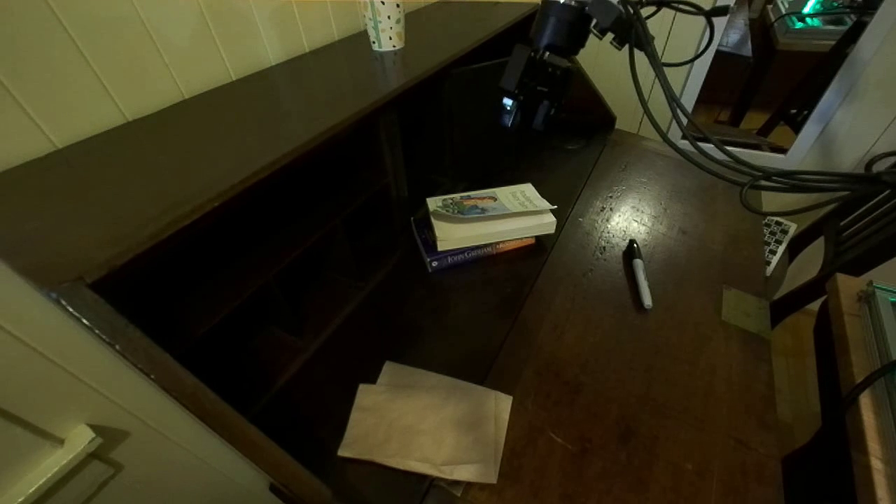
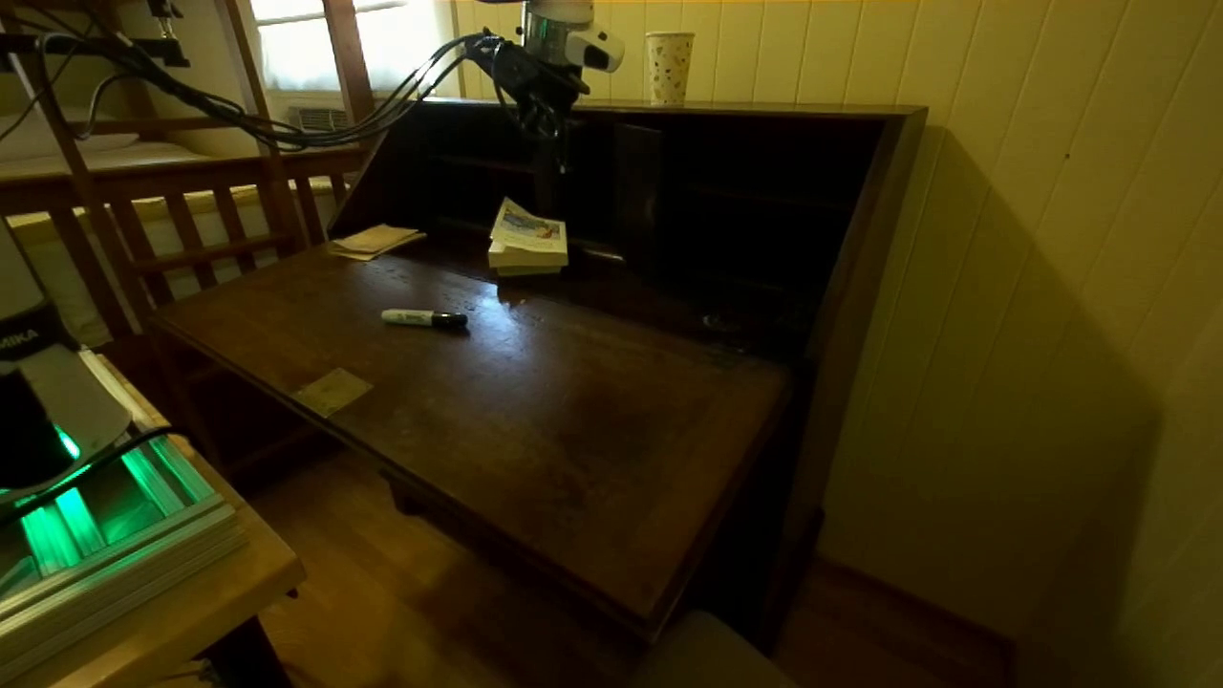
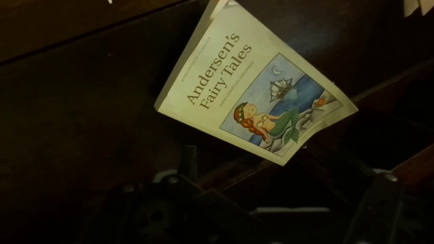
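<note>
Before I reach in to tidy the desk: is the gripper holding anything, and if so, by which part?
Nothing is held: the gripper stands open with nothing between its jaws, and the fairy-tale book lies apart from it.

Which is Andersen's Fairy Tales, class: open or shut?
Shut: in an exterior view, the book has its front cover over the pages, one edge lifted.

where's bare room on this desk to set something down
The desk flap is bare from the marker to the end away from the papers. A smaller, dim gap lies between those papers and the stacked books; it is crowded where these lie.
</note>
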Available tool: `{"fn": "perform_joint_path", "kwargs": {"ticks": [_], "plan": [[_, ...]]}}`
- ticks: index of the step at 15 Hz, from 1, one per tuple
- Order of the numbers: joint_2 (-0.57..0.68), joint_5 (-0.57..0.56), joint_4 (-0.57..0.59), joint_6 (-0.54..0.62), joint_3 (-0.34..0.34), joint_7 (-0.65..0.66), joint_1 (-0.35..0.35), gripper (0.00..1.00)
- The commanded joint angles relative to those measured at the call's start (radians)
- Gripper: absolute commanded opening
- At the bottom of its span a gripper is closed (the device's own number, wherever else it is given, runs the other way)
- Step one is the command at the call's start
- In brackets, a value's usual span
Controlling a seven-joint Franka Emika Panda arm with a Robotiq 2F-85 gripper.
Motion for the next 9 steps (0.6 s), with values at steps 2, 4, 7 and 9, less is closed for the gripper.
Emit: {"fn": "perform_joint_path", "kwargs": {"ticks": [2, 4, 7, 9], "plan": [[-0.002, -0.047, -0.029, 0.037, 0.062, -0.124, -0.010, 1.00], [-0.005, -0.066, -0.048, 0.063, 0.079, -0.188, -0.011, 1.00], [-0.002, -0.085, -0.075, 0.130, 0.095, -0.272, -0.015, 1.00], [0.003, -0.092, -0.093, 0.194, 0.103, -0.332, -0.016, 0.75]]}}
